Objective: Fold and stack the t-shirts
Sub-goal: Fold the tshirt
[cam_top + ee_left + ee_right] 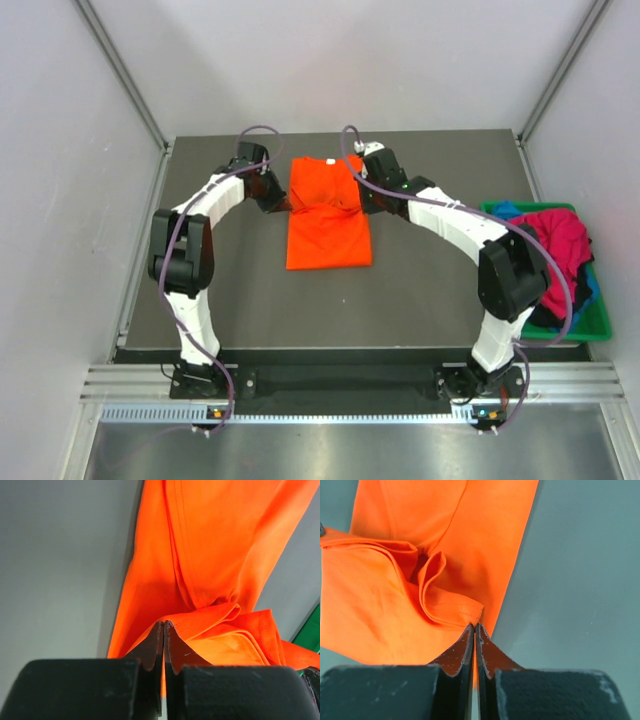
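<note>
Bright even light from overhead, soft shadows on the table (420,290); wrist views blur up close, orange shirt (215,555) looks pretty oversaturated

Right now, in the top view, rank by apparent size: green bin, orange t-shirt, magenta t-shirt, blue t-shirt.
1. green bin, partly hidden
2. orange t-shirt
3. magenta t-shirt, bunched
4. blue t-shirt, only slivers showing

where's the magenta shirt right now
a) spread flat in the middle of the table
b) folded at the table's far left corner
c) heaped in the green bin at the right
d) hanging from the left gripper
c: the magenta t-shirt lies heaped in the green bin at the right edge of the table. The left gripper and right gripper are shut on the orange t-shirt.
</note>
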Action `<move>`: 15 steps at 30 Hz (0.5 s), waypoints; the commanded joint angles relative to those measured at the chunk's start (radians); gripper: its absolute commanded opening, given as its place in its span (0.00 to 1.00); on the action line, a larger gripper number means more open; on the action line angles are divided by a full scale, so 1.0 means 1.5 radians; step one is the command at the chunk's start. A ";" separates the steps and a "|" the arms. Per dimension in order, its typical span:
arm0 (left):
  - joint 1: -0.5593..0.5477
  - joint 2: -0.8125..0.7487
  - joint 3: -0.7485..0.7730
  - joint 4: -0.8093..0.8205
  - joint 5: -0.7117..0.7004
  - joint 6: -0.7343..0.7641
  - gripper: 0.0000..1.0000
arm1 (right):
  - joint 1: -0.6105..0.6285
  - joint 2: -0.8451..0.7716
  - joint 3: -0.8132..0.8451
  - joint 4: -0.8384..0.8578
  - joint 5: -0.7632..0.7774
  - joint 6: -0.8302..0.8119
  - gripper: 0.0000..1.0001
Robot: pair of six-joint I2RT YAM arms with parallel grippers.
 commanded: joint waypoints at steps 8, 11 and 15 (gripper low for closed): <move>0.015 0.068 0.082 -0.014 -0.005 0.013 0.00 | -0.039 0.078 0.044 0.104 -0.071 -0.016 0.00; 0.019 0.077 0.089 -0.008 -0.007 0.023 0.00 | -0.044 0.113 0.063 0.109 -0.074 -0.019 0.00; 0.023 0.102 0.120 -0.027 -0.009 0.037 0.05 | -0.049 0.138 0.075 0.114 -0.076 -0.020 0.01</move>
